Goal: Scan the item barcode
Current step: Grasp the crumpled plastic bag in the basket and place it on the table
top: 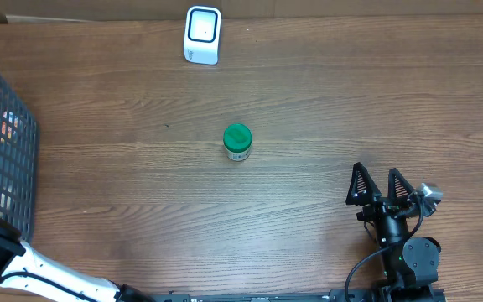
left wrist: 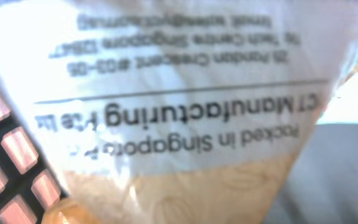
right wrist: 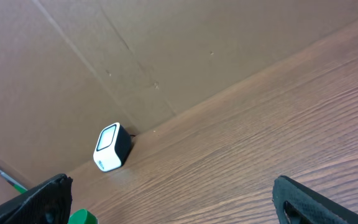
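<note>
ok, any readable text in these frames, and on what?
"Packed in Singapore": packet label, upside down in left wrist view.
"Manufacturing": same label; neighbouring words cut off or glared.
"Pandan Crescent", "Singapore": address lines, just legible; rest too blurred.
On the scanner and green-lidded jar: nothing readable.

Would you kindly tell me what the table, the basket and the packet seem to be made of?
Table: wood or wood-look laminate, matte; grain lines run across it.
Basket: dark wire or plastic, unclear which; open grid of thin bars.
Packet: probably thin glossy plastic film; glare and creases over the print.
</note>
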Controlling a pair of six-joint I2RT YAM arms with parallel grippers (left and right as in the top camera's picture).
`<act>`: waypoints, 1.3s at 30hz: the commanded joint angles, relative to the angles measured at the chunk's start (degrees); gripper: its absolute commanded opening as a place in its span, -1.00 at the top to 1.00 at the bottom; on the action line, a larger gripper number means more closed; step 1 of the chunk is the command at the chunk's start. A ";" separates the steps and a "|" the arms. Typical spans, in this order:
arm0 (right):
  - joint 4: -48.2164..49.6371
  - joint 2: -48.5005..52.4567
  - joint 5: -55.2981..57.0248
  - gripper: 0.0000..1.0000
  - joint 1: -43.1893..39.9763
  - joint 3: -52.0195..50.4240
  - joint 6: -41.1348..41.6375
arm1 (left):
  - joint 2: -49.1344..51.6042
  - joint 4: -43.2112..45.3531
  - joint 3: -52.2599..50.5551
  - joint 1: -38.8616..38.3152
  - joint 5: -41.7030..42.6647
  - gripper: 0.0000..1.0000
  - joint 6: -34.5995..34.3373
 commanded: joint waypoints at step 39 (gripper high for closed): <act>0.24 -0.46 0.17 -1.00 -0.13 -0.59 -0.63 | -18.47 -10.27 7.80 -61.64 10.86 0.86 18.03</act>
